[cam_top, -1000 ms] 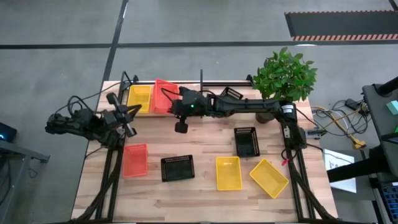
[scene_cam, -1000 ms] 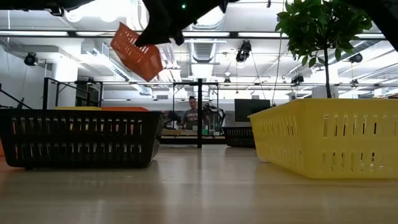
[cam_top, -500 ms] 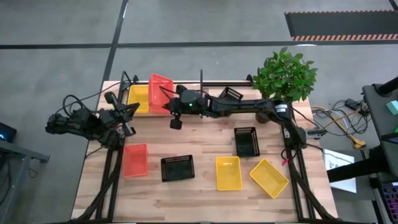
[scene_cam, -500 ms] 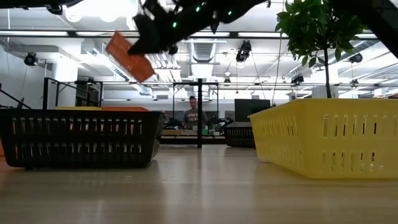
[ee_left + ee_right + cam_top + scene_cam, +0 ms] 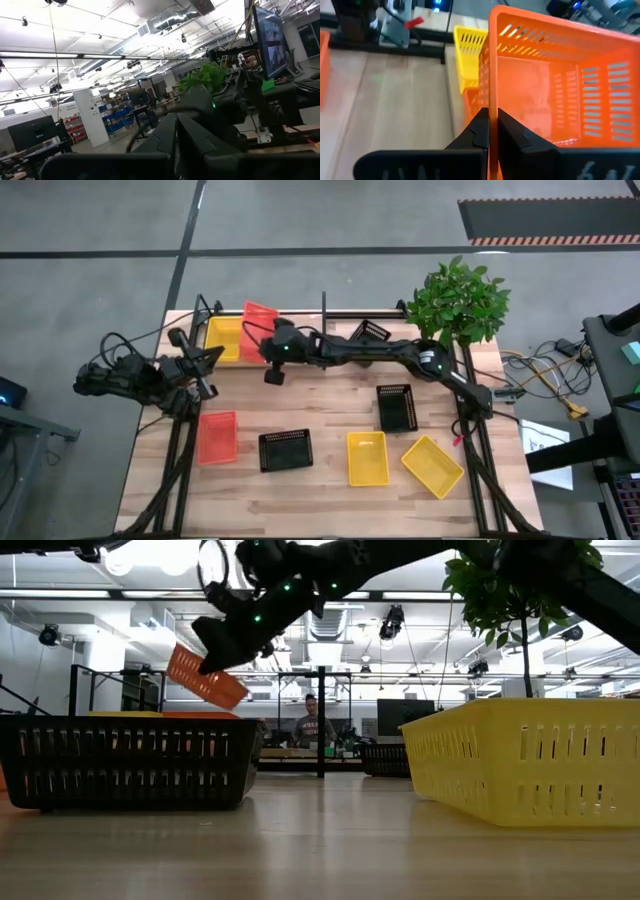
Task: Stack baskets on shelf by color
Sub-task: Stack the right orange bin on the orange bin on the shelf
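Right pincer is clamped on the red basket's rim, holding it tilted over the shelf, just beside the yellow basket. Another red basket seems to sit right beneath, so the drop is basically straight down. Left pincer is shut, parked at the tabletop's left edge.

A leafy green plant stands at the far right corner of the slatted wooden table, cables trail on the grey floor beside it, and a person sits far behind.
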